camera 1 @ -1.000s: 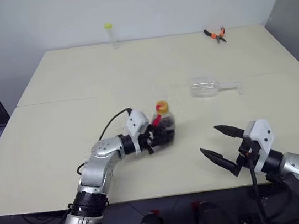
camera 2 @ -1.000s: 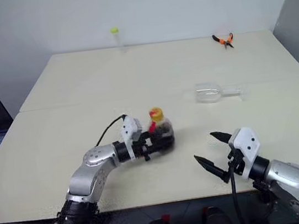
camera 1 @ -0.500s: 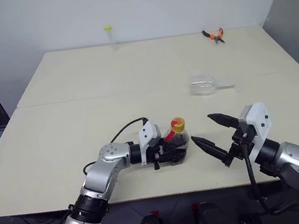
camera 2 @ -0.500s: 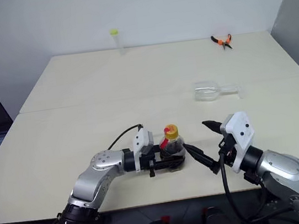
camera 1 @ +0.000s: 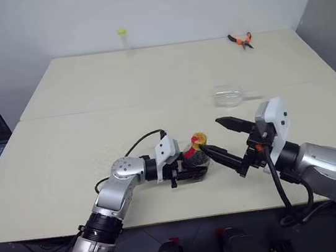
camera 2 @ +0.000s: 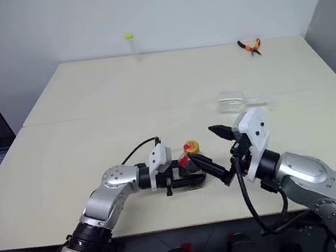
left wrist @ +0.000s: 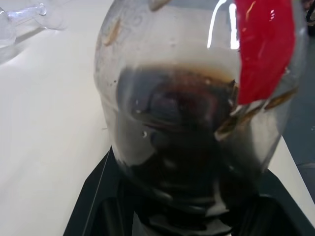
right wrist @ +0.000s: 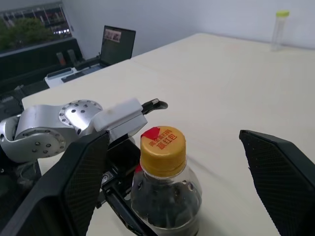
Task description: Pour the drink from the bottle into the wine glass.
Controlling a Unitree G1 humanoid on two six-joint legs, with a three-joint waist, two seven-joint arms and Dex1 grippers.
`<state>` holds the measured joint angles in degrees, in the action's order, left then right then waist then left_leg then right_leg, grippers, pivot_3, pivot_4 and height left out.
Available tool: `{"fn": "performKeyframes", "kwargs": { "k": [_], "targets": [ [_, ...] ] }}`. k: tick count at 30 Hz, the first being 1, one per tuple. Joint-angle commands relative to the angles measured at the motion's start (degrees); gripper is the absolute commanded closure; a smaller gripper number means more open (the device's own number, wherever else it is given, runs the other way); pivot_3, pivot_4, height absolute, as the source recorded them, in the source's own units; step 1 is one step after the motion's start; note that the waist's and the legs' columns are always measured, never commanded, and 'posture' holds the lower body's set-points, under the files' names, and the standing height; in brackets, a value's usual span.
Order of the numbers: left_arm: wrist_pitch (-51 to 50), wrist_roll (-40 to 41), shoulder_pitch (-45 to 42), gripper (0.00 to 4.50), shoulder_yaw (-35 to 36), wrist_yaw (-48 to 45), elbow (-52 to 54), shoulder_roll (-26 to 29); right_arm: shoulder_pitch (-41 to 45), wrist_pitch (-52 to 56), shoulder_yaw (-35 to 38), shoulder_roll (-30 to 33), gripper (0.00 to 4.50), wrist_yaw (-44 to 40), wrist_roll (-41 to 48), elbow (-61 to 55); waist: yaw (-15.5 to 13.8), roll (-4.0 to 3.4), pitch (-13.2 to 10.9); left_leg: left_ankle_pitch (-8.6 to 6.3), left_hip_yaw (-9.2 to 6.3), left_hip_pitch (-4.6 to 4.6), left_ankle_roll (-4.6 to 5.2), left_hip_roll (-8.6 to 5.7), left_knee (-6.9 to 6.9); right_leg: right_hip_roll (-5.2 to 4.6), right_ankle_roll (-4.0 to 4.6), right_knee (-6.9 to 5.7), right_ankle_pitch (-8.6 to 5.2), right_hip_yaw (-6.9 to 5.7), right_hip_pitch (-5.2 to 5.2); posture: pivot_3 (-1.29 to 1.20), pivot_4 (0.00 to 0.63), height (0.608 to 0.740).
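Cola-dark liquid (left wrist: 172, 142) is filling the lower part of the small squat clear plastic bottle (camera 1: 195, 156) with the yellow-orange cap (right wrist: 163, 150) and red neck label, which is standing upright near the front edge of the pale beige tabletop (camera 1: 93, 130). The left end effector (camera 1: 186, 168) is reaching in level from the robot's left and is clenching the bottle's lower body between its two black fingers; in the left wrist view the bottle is sitting right against that end effector's base. The right end effector (camera 1: 220, 139) is hanging just to the right of the bottle with its black fingers spread wide and holding nothing; one finger is pointing at the cap region and the other is standing higher and apart, and in the right wrist view the fingers are standing on either side of the cap with clear gaps. The clear stemmed wine glass (camera 1: 231, 96) is lying on its side farther back on the tabletop, well apart from both end effectors, and appears to be holding no liquid. A thin clear tube with a yellow-green cap (camera 1: 122, 38) is standing at the far edge, and orange-handled pliers (camera 1: 241, 39) are lying at the far right.
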<state>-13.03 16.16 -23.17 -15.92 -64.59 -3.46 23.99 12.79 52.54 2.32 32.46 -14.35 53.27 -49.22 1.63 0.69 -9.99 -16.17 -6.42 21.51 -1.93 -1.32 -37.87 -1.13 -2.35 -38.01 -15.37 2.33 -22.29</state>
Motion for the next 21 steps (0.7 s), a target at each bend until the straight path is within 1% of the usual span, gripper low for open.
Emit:
{"fn": "performKeyframes", "kwargs": {
  "k": [1, 10, 11, 12, 13, 16, 19, 20, 21],
  "targets": [
    [0.4, -0.8, -0.7, 2.61, 0.1, 0.7, 0.2, -0.3, 1.8, 0.4, -1.7, -0.1, 0.0, 0.8, 0.0, -0.6, 0.0, 0.0, 0.0, 0.0, -0.01, 0.01, 0.0, 0.0, 0.0, 0.0, 0.0, 0.01, 0.0, 0.0, 0.0, 0.0, 0.15, 0.74],
    [0.3, -1.0, -0.7, 2.65, 0.4, 1.3, 0.7, -0.4, 5.0, 0.2, -3.9, -0.7, 0.0, 2.2, -1.6, 1.2, 0.0, 0.0, 0.0, 0.0, -0.06, 0.02, 0.0, -0.01, 0.0, -0.01, 0.0, 0.02, 0.0, 0.01, -0.01, 0.0, 0.15, 0.74],
    [0.4, -1.1, -0.7, 2.65, 0.4, 1.3, 0.6, -0.4, 5.2, 0.1, -4.1, -0.7, 0.37, 2.3, -2.0, 1.3, 0.0, 0.0, 0.0, 0.0, -0.07, 0.02, 0.0, -0.01, 0.01, -0.01, 0.0, 0.02, 0.0, 0.0, -0.01, 0.0, 0.15, 0.74],
    [0.4, -1.2, -0.7, 2.65, 0.4, 1.3, 0.6, -0.4, 5.3, 0.1, -4.3, -0.8, 0.56, 2.3, -2.2, 1.4, 0.0, 0.0, 0.0, 0.0, -0.07, 0.02, 0.0, -0.01, 0.01, -0.01, 0.0, 0.02, 0.0, -0.01, -0.01, 0.0, 0.15, 0.74],
    [0.5, -1.2, -0.7, 2.65, 0.4, 1.3, 0.6, -0.3, 5.3, 0.0, -4.5, -1.0, 0.95, 2.4, -2.6, 1.5, 0.0, 0.0, 0.0, 0.0, -0.07, 0.02, 0.0, -0.01, 0.02, -0.01, 0.0, 0.03, 0.0, -0.01, -0.02, 0.0, 0.15, 0.74],
    [0.5, -1.3, -0.6, 2.66, 0.4, 1.3, 0.6, -0.4, 5.5, 0.1, -5.1, -1.3, 1.94, 2.2, -3.4, 1.6, 0.0, 0.0, 0.0, 0.0, -0.06, 0.02, 0.0, -0.01, 0.02, -0.01, 0.0, 0.03, 0.0, 0.01, -0.02, 0.0, 0.15, 0.74],
    [0.5, -1.3, -0.6, 2.66, 0.4, 1.5, 0.8, -0.5, 5.4, 0.1, -5.8, -1.0, 3.05, 1.8, -4.4, 1.5, 0.0, 0.0, 0.0, 0.0, -0.07, 0.02, 0.0, -0.01, 0.02, -0.01, 0.0, 0.03, 0.0, 0.0, -0.02, 0.0, 0.15, 0.74],
    [0.4, -1.3, -0.6, 2.66, 0.5, 1.5, 0.8, -0.5, 5.4, 0.0, -6.1, -0.9, 3.34, 1.6, -4.9, 1.5, 0.0, 0.0, 0.0, 0.0, -0.07, 0.02, 0.0, -0.01, 0.02, -0.01, 0.0, 0.03, 0.0, 0.0, -0.02, 0.0, 0.15, 0.74],
    [0.4, -1.3, -0.6, 2.66, 0.5, 1.6, 0.9, -0.5, 5.4, 0.0, -6.3, -0.8, 3.34, 1.4, -5.3, 1.5, 0.0, 0.0, 0.0, 0.0, -0.07, 0.02, 0.0, -0.01, 0.02, -0.01, 0.0, 0.03, 0.0, 0.0, -0.02, 0.0, 0.15, 0.74]
  ]
}}
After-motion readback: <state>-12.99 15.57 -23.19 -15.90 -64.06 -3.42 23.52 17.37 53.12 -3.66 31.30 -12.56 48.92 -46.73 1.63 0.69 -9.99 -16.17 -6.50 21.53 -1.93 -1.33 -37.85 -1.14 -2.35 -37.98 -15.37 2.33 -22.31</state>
